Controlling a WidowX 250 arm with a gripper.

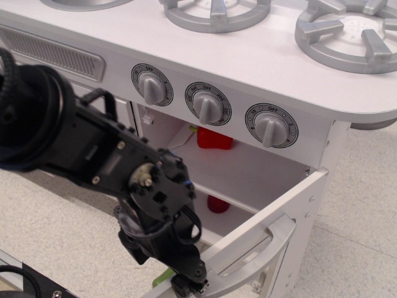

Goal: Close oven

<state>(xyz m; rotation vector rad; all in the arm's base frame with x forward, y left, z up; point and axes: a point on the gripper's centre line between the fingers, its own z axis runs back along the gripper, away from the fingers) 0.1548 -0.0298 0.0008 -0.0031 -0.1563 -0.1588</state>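
Note:
The white oven [254, 177] stands open, and its inner shelf shows under the three knobs. Its large door [296, 202] hangs out to the lower right, with the curved handle [263, 248] and part of the window showing. My black gripper [186, 284] is low in the view, at the door's near left edge and left of the handle. Its fingertips point down and are partly cut off by the bottom of the view, so I cannot tell how the jaws stand or whether they touch the door.
A red item [214, 138] stands on the oven shelf and another red item [217, 203] sits below it. A green item [161, 277] lies low by the gripper. Three knobs [208, 104] and grey burners [347, 31] are above. The speckled floor [56, 223] lies left.

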